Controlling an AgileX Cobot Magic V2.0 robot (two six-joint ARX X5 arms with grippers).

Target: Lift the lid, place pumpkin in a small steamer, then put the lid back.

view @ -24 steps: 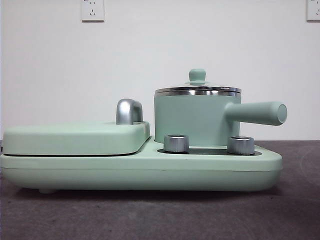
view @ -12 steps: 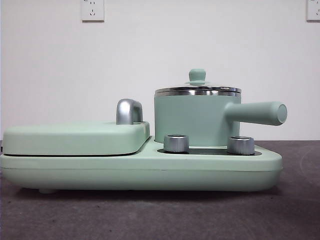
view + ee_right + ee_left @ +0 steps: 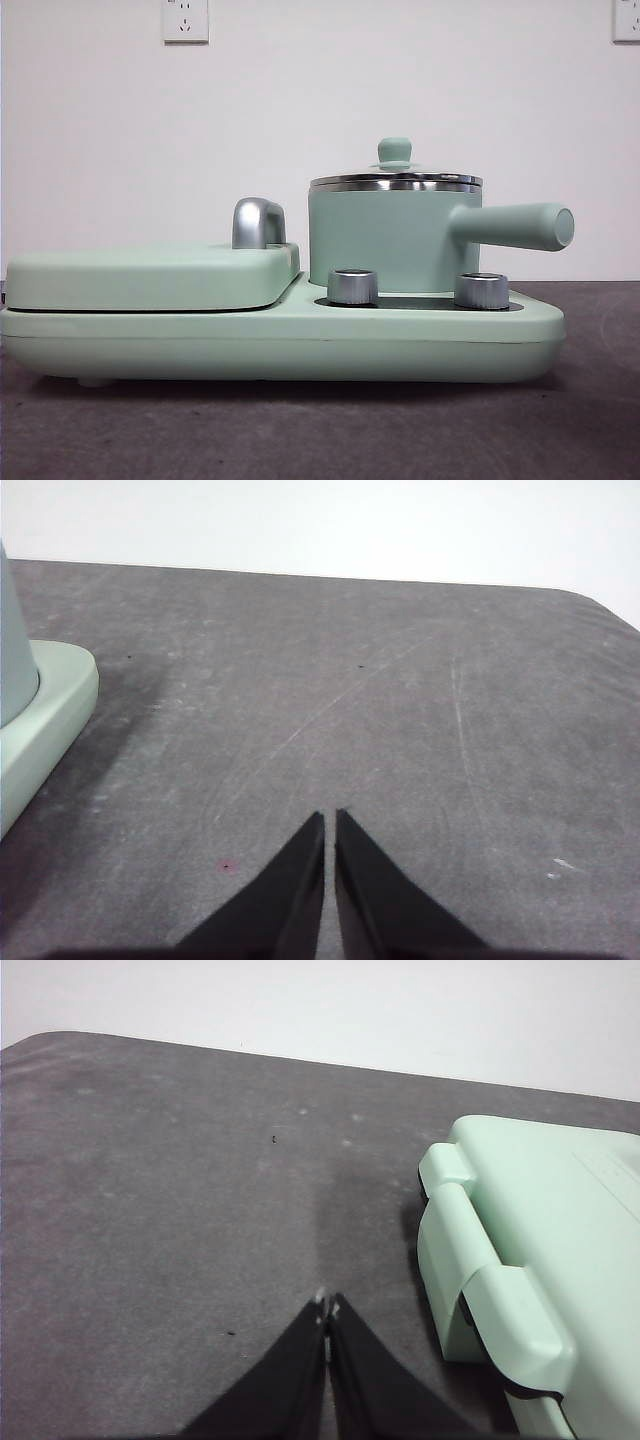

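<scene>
The small steamer (image 3: 385, 240), a mint-green pot with a long side handle, stands on the right part of a mint-green cooker base (image 3: 280, 340). The lid (image 3: 395, 178), with its steel rim and mint knob, sits closed on the pot. The pumpkin is not in view. My left gripper (image 3: 327, 1306) is shut and empty over the dark table, beside the griddle end of the cooker (image 3: 530, 1250). My right gripper (image 3: 329, 816) is shut and empty over bare table, with the cooker's corner (image 3: 45, 715) off to one side. Neither arm shows in the front view.
A wide flat mint-green griddle cover (image 3: 150, 275) with a chrome handle (image 3: 258, 222) fills the cooker's left part. Two steel dials (image 3: 352, 286) sit in front of the pot. A white wall with sockets (image 3: 185, 20) stands behind.
</scene>
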